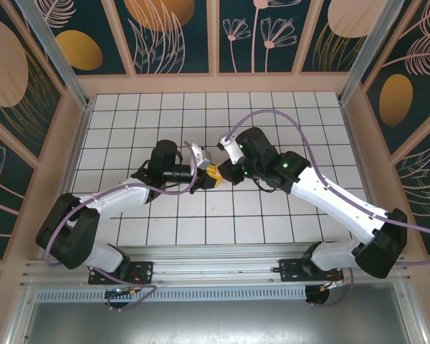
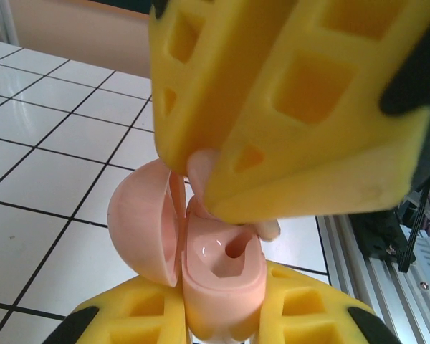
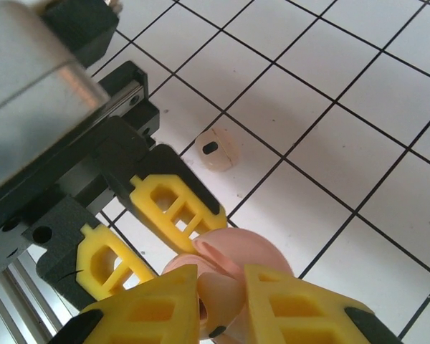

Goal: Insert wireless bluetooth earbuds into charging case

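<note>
Charging case [image 2: 222,294] is sitting upright btwn the L jaws, which are clamping tight on its lower body from both sides, yellow pads pressing the pink shell. Lid [image 2: 140,222] is hanging open, swung out to one side on its hinge. The paler inside w/ its recessed well is facing up.

Directly over that opening the R jaws are hovering, pinched nearly closed on one earbud [image 3: 218,295]. The bud is poking out below the pads, right at the case's rim; can't tell if it's actually touching the recess. Both sets of jaws are crowding each other, almost pad to pad. They're looking raised clear of the surface [image 3: 358,107], approx mid-way across its white tiled grid.

A second earbud [image 3: 216,149] is lying loose on a tile below the jaws, pale w/ a small dark slot facing up, apart from the case.

From above, L arm [image 1: 107,204] and R arm [image 1: 330,190] are reaching in from their own sides and meeting nose to nose in the middle. Patterned wall panels [image 1: 165,36] are boxing in the surface on three sides.
</note>
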Robot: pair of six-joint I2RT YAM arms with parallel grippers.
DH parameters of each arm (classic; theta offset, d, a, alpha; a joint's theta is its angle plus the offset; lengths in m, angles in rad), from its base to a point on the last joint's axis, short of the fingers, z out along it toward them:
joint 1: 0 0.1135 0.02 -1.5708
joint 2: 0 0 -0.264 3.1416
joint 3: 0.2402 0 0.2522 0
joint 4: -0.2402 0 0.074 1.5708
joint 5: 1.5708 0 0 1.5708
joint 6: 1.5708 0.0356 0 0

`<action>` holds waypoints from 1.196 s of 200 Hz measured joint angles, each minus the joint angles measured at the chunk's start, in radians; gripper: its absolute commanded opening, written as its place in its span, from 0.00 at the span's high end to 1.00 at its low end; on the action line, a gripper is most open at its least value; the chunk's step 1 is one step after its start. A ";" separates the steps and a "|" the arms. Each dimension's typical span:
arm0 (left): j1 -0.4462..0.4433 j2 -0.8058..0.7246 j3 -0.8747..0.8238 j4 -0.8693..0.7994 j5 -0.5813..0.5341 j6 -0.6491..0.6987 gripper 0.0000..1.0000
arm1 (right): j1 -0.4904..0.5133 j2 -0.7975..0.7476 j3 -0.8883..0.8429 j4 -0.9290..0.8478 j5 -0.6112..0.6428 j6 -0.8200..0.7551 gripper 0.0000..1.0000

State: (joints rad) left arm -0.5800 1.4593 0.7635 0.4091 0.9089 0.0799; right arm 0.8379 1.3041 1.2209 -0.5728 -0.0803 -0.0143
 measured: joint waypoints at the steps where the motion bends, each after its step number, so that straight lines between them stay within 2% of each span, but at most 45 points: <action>1: 0.000 0.000 0.000 0.001 0.000 -0.002 0.82 | 0.000 0.000 0.000 0.000 0.000 0.000 0.79; 68: 0.000 -0.007 0.000 0.008 0.000 -0.006 0.82 | 0.014 -0.016 -0.017 0.004 0.013 -0.006 0.80; 141: 0.000 -0.010 0.000 0.016 0.016 -0.023 0.82 | 0.015 -0.134 -0.040 0.108 0.062 -0.016 0.79; 239: 0.000 -0.010 0.000 0.066 0.030 -0.078 0.82 | 0.015 -0.119 -0.068 0.141 0.061 -0.033 0.79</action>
State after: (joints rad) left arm -0.5800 1.4498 0.7635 0.4751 0.9386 0.0017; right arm 0.8528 1.1847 1.1530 -0.4320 -0.0196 -0.0475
